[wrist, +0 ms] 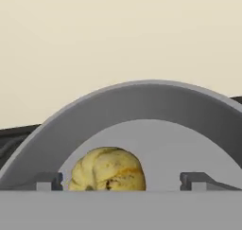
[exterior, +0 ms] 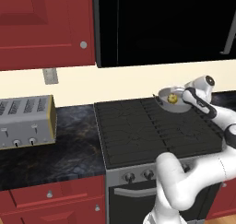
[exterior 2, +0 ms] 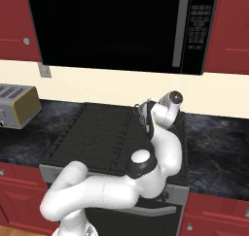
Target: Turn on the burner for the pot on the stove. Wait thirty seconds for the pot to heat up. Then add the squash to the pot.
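1. Yellow squash (exterior: pixel 173 98) lies inside the pot (exterior: pixel 168 103) on the stove (exterior: pixel 152 126), near its centre.
2. The arm hides the pot here; retreat straight upward.
3. Gripper (wrist: pixel 120 181) spread; squash (wrist: pixel 108 170) sits free between the fingertips (wrist: pixel 47 181), toward nine o'clock; avoid nudging the wall.

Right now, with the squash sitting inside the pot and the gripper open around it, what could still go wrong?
Two risks. The gripper hangs low inside the pot, fingertips either side of the squash; a sideways pull-out could knock the wall. In the left base view the pot looks tilted at the back right of the stove, so a nudge might tip it or roll the squash out.
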